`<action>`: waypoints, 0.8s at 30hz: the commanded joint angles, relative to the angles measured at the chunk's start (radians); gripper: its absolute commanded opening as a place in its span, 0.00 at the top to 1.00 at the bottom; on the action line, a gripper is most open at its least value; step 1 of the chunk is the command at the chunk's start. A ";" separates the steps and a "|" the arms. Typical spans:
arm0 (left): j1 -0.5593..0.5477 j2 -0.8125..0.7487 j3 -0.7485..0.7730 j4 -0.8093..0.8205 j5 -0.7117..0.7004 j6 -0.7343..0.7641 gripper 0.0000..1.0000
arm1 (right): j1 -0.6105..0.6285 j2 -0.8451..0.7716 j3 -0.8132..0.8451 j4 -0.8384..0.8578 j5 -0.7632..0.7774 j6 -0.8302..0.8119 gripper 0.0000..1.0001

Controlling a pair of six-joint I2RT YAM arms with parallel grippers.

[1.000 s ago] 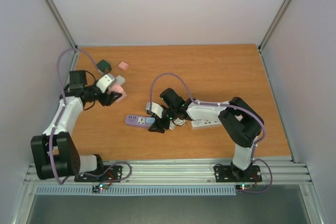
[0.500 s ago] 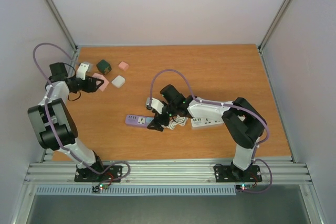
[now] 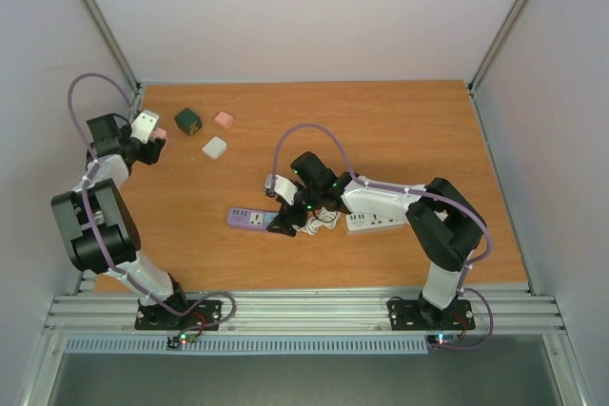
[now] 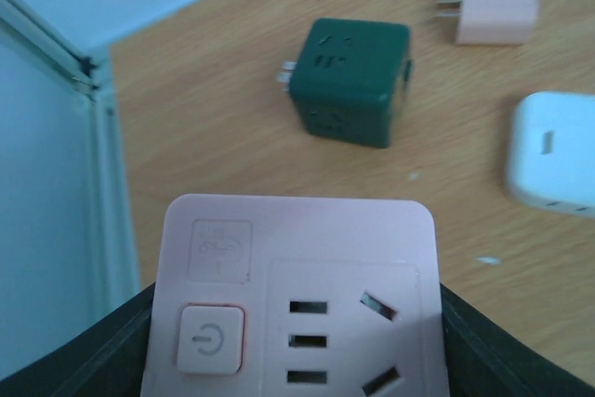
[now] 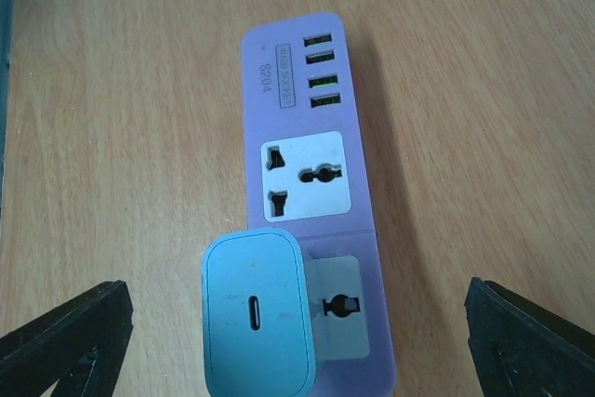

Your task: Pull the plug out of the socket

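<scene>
The socket is a purple power strip (image 5: 302, 109) lying flat on the wooden table, also seen in the top view (image 3: 245, 218). A light blue plug (image 5: 256, 313) stands in its near outlet. My right gripper (image 5: 297, 341) hovers over the plug, open wide, with its fingertips (image 5: 65, 337) well clear of the plug on either side. In the top view the right gripper (image 3: 284, 223) covers most of the plug. At the far left my left gripper (image 4: 297, 364) is shut on a pink power cube (image 4: 297, 295), seen from above as a pink corner (image 3: 160, 133).
A green cube (image 4: 351, 81), a pink adapter (image 4: 497, 8) and a white cube (image 4: 553, 151) lie ahead of the left gripper. A white power strip (image 3: 376, 221) and a coiled white cable (image 3: 322, 221) lie under the right forearm. The cage post (image 4: 93, 165) is close on the left.
The left arm swung back to the far left corner with the pink cube. The right gripper's jaws opened wide over the blue plug.
</scene>
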 commanded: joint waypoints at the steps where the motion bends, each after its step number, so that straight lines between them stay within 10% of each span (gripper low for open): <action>1: -0.022 0.006 -0.040 0.240 -0.140 0.159 0.61 | -0.001 -0.021 0.027 -0.005 0.013 0.017 0.02; 24: -0.161 0.227 -0.104 0.585 -0.392 0.355 0.52 | -0.001 0.005 0.018 -0.008 0.036 0.009 0.01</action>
